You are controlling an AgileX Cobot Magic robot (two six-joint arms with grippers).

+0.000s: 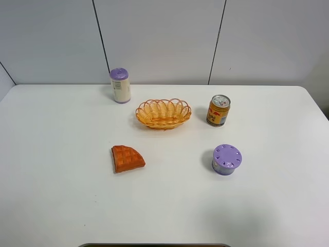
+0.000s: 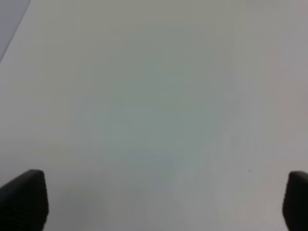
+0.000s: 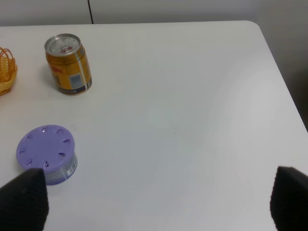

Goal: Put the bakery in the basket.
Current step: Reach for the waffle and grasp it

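Observation:
The bakery, an orange-brown waffle wedge (image 1: 127, 158), lies flat on the white table (image 1: 61, 195), left of the middle. The yellow-orange wicker basket (image 1: 163, 113) stands behind it and a little to the right, and holds nothing. Its rim also shows at the edge of the right wrist view (image 3: 6, 72). Neither arm appears in the exterior high view. My left gripper (image 2: 159, 204) is open over bare table, with only its two dark fingertips (image 2: 24, 199) showing. My right gripper (image 3: 154, 202) is open and empty, above the table near the purple-lidded tin.
A purple-lidded round tin (image 1: 226, 159) stands right of the waffle; it also shows in the right wrist view (image 3: 47, 154). An orange drink can (image 1: 218, 110) stands right of the basket. A white bottle with a purple cap (image 1: 120, 85) stands behind and left of the basket.

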